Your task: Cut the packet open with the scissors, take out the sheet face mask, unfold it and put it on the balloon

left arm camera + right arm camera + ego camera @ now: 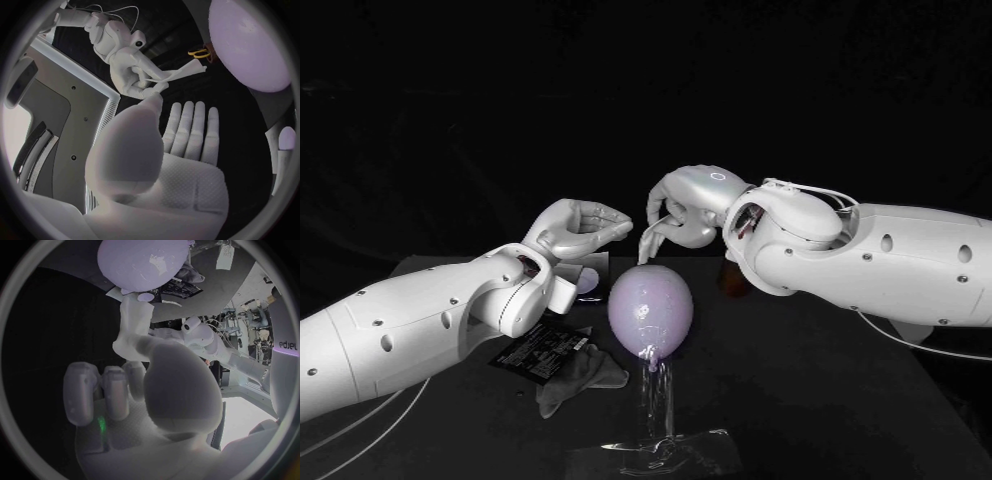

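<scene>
**Status.** The balloon [653, 305] stands on a clear stand [658, 445] near the middle of the table [834, 390]. The black packet [542, 350] lies flat on the table beside the balloon, under the left arm. A grey crumpled piece lies on the table touching the packet. The scissors [199, 52], with yellow handles, lie beyond the balloon.

**Hands.** The left hand [578, 230] is raised above the packet, near the balloon's top. The left wrist view shows its fingers straight and its palm empty, so it is open and holds nothing. The right hand [684, 212] hangs over the balloon's far side. Most of its fingers are curled in and a thin pale sheet hangs from them toward the balloon. Whether that sheet touches the balloon cannot be told. The sheet, judged to be the face mask, is in its grasp.

**Step in hand (judged).** The sheet is out of the packet but not yet on the balloon. It must be unfolded and draped.

1. Bring the left hand to the sheet in the right hand and pinch one free edge, not the bunched middle.
2. Lift the sheet clear of the balloon so the balloon is not dragged along.
3. Keep hold of the sheet with the right hand and draw the edges apart slowly. A thin sheet is likely to tear or cling to itself.
4. Lay the sheet over the balloon from above with light pressure. The stand looks light, and a sideways push may tip it.
</scene>
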{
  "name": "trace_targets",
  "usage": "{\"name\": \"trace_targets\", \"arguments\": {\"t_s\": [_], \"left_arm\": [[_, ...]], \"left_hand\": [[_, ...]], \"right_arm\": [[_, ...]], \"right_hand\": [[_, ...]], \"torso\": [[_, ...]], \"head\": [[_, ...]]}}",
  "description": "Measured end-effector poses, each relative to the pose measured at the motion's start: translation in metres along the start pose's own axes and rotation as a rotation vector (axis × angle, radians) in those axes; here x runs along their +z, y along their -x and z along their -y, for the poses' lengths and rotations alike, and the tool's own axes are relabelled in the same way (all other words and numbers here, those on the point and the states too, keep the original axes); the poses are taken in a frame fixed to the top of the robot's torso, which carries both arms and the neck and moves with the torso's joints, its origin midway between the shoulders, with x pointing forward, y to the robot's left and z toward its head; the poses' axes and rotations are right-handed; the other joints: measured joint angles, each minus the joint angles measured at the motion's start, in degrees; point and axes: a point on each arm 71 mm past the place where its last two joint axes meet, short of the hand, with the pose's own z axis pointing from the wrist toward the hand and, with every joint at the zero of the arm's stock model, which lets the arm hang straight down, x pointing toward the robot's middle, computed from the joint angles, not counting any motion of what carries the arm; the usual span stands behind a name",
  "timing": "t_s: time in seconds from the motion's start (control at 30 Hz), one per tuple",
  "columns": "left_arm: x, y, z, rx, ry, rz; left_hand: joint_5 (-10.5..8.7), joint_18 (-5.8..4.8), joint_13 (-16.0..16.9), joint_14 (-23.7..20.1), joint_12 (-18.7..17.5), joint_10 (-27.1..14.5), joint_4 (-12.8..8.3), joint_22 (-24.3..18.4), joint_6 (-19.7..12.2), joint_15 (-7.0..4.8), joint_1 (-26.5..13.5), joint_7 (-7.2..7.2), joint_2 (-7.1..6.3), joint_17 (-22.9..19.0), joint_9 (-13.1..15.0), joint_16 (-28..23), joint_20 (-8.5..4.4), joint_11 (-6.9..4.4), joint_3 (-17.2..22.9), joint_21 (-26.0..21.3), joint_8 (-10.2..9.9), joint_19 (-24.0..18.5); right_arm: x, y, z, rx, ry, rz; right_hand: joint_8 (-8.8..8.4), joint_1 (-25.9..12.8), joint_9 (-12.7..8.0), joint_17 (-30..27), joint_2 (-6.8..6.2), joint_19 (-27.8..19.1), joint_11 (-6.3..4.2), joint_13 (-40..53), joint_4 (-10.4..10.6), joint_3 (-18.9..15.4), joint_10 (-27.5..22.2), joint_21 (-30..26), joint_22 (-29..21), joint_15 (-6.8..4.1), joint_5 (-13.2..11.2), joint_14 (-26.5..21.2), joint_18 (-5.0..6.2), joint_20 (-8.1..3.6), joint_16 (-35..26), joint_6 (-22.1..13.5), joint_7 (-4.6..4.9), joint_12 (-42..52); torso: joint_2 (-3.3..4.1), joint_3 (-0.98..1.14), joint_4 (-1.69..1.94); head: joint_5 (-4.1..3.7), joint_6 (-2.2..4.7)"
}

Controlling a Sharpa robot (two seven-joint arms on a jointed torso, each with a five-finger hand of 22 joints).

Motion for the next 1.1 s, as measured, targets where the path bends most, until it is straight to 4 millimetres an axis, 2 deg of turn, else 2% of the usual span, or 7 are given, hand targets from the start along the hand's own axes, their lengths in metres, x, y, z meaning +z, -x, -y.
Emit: {"name": "trace_targets", "arguments": {"t_s": [0.07, 0.4, 0.5, 0.67, 0.73, 0.87, 1.1], "left_arm": [[0.001, -0.003, 0.0, -0.003, -0.002, -0.019], [0.001, -0.01, 0.002, -0.013, -0.008, -0.096], [0.001, -0.011, 0.001, -0.016, -0.008, -0.112], [0.001, -0.012, 0.001, -0.021, -0.007, -0.131], [0.001, -0.012, 0.001, -0.022, -0.007, -0.136], [0.002, -0.013, 0.001, -0.023, -0.005, -0.14], [0.003, -0.013, 0.0, -0.022, -0.001, -0.138]], "left_hand": [[0.0, -0.74, 0.0, -0.27, -0.44, 0.0, -0.11, -0.04, 0.24, 0.27, -0.26, -0.08, 0.26, -0.13, -0.08, -0.55, 0.0, 0.0, -0.55, -0.41, -0.17, 0.0], [0.0, -0.74, 0.07, -0.3, -1.24, 1.13, 0.07, -0.03, 1.17, 0.3, -1.67, -0.58, 1.67, -0.4, -0.18, -2.04, 0.0, -0.51, -1.95, -1.51, -0.67, -0.41], [0.0, -0.74, 0.07, -0.3, -1.48, 1.32, 0.07, -0.03, 1.17, 0.3, -2.06, -0.58, 2.06, -0.46, -0.25, -2.43, 0.0, -0.31, -2.26, -1.74, -0.67, -0.41], [0.01, -0.74, 0.07, -0.3, -1.79, 1.45, -0.09, -0.03, 1.33, 0.3, -2.06, -0.75, 2.07, -0.47, -0.34, -2.75, 0.01, -0.44, -2.42, -1.74, -0.97, -0.41], [0.01, -0.74, 0.06, -0.3, -2.11, 1.54, -0.39, -0.03, 1.37, 0.3, -0.62, -0.79, 2.8, -0.47, -0.4, -2.99, 0.0, -0.53, -2.11, -1.94, -1.24, -0.41], [0.01, -0.74, 0.06, 0.03, -2.42, 1.9, -0.98, 0.04, 1.73, -0.02, 1.66, -0.73, 3.24, -0.47, -0.47, -3.31, -0.28, -0.58, -1.53, -1.94, -1.33, -0.07], [0.01, -0.74, 0.06, 1.26, -3.05, 2.47, -0.72, 0.16, 2.2, -0.22, 2.85, -0.78, 2.9, -0.32, -0.58, -3.31, -0.08, -0.6, -1.29, -1.94, -1.79, 1.16]], "right_arm": [[0.0, 0.0, 0.0, -0.001, 0.001, 0.0], [0.002, 0.001, 0.0, -0.008, 0.002, 0.0], [0.002, 0.001, 0.0, -0.011, 0.002, 0.001], [0.002, 0.001, 0.0, -0.014, 0.002, 0.001], [0.002, 0.001, 0.0, -0.016, 0.003, 0.002], [0.002, 0.001, 0.0, -0.017, 0.006, 0.002], [0.001, 0.002, -0.001, -0.017, 0.009, 0.004]], "right_hand": [[0.0, -0.05, 0.0, 0.0, -0.05, 0.0, 0.0, 0.0, 0.0, 0.0, 0.0, 0.0, -0.01, 0.0, 0.0, 0.0, 0.0, 0.0, -0.01, -0.03, 0.03, -0.01], [0.33, -0.11, 0.01, -0.05, -0.11, -0.01, 0.0, 0.04, 0.0, -0.01, 0.0, -0.01, -0.03, 0.0, -0.03, 0.0, 0.0, 0.01, -0.01, -0.14, -0.06, -0.07], [0.33, -0.11, 0.01, -0.05, -0.11, -0.01, 0.0, 0.04, 0.0, -0.01, 0.0, -0.01, -0.02, 0.0, -0.03, 0.0, 0.0, 0.01, 0.04, -0.06, -0.14, -0.07], [0.33, -0.1, 0.01, -0.04, -0.1, -0.02, 0.0, 0.05, 0.01, -0.01, 0.0, -0.01, -0.01, 0.0, -0.04, 0.0, 0.0, 0.02, 0.04, -0.07, -0.15, -0.08], [0.33, -0.09, 0.01, -0.04, -0.09, -0.02, 0.0, 0.05, 0.01, -0.01, 0.0, -0.01, 0.0, 0.0, -0.11, 0.0, 0.0, 0.02, 0.04, -0.07, -0.15, -0.08], [0.33, -0.02, 0.01, -0.01, -0.02, -0.02, 0.0, 0.05, 0.01, -0.02, 0.0, -0.01, 0.01, 0.0, -0.15, 0.0, 0.0, 0.02, 0.04, -0.05, -0.13, -0.08], [0.33, 0.06, 0.01, 0.0, 0.06, -0.02, 0.0, 0.03, -0.17, 0.15, 0.0, -0.01, 0.01, 0.0, -0.26, 0.0, 0.0, 0.02, 0.0, 0.05, -0.01, -0.1]], "torso": [[-0.01, 0.01, 0.03], [-0.03, -0.02, 0.05], [-0.03, -0.02, 0.06], [-0.03, -0.02, 0.06], [-0.03, -0.02, 0.05], [-0.03, -0.01, 0.05], [-0.03, 0.0, 0.01]], "head": [[-0.03, -0.1], [-0.18, -0.38], [-0.2, -0.39], [-0.25, -0.23], [-0.25, -0.2], [-0.25, -0.14], [-0.12, -0.12]]}}
